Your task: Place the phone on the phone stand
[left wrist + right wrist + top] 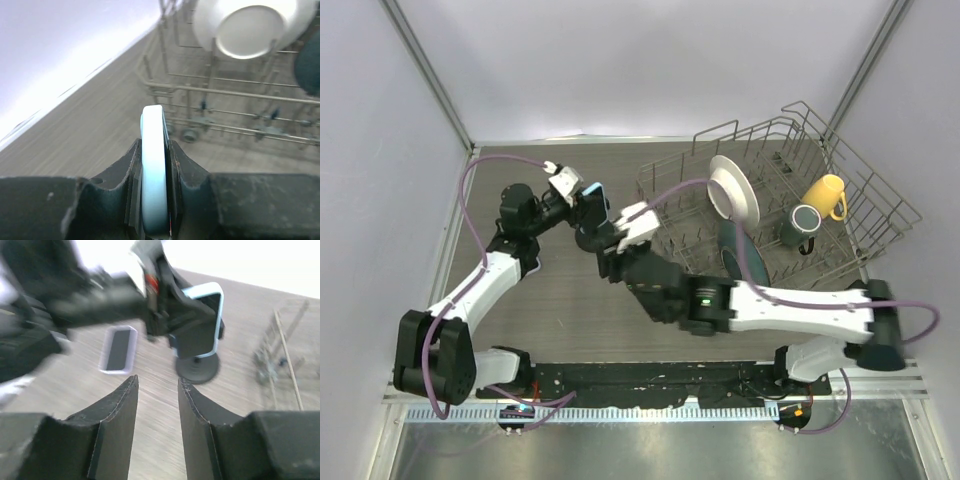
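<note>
Pale walls [620,60] close in a grey wood-grain table [560,310]. A wire dish rack [240,93] fills the table's far right and holds a white plate [735,190] standing on edge.

At mid-table, the left gripper [152,150] is clamped on the phone [200,325], which sits on edge between its fingers with the pale blue rim showing. The phone is off the table, directly over the round base of the phone stand [197,369]. It hides the stand's head, so I cannot tell whether the two touch.

The right gripper [157,382] hovers near the stand. Its jaws are apart with nothing between them, and it is clear of both phone and stand. A second phone [118,350] lies flat on the table beside the stand.
</note>
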Action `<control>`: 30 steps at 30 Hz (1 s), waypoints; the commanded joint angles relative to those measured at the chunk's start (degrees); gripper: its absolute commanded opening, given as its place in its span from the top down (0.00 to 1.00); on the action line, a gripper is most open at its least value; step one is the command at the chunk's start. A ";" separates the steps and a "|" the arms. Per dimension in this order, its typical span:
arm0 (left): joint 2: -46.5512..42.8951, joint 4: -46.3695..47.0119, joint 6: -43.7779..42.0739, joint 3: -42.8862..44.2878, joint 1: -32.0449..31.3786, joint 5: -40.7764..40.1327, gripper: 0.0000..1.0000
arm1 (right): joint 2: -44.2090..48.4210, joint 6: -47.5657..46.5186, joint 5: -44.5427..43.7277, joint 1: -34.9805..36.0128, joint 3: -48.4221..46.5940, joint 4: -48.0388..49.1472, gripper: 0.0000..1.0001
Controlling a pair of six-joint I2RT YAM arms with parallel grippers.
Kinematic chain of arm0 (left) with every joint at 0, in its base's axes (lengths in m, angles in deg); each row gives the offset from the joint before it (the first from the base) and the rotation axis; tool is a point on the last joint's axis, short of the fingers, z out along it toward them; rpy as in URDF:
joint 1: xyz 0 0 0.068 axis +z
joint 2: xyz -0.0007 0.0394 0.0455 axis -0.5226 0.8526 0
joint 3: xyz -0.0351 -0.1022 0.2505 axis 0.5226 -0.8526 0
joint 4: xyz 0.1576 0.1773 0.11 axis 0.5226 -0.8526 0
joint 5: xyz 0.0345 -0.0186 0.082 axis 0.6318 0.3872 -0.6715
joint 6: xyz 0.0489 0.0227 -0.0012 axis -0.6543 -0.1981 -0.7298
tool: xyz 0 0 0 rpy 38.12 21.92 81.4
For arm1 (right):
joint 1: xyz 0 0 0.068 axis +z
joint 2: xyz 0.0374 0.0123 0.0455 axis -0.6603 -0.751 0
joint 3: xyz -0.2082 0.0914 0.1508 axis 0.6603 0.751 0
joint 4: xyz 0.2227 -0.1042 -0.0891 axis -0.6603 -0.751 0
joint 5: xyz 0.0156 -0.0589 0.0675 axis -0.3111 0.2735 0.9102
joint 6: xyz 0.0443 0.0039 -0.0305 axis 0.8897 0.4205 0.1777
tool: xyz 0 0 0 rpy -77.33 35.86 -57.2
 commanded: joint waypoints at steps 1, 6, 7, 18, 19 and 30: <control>3.47 -6.44 -7.57 -1.78 2.60 -13.08 1.00 | 13.52 -2.46 1.82 1.57 -3.77 1.26 0.57; 1.46 -10.30 -7.04 -0.03 2.60 -10.20 1.00 | 20.73 -6.67 15.39 -7.10 1.94 1.26 0.57; 0.84 -12.66 -6.78 0.50 2.60 -9.49 1.00 | 21.87 -9.03 20.14 -9.48 2.82 1.08 0.57; -11.73 -29.01 -4.23 6.65 2.60 9.40 1.00 | 13.10 -21.36 70.28 -23.21 8.02 1.87 0.23; -11.82 -29.90 -4.23 7.18 2.60 11.50 1.00 | 11.96 -21.71 71.59 -23.99 7.84 1.96 0.23; -9.81 -31.67 -3.79 10.00 2.42 20.83 1.00 | -0.43 -24.26 82.94 -30.33 4.15 7.05 0.28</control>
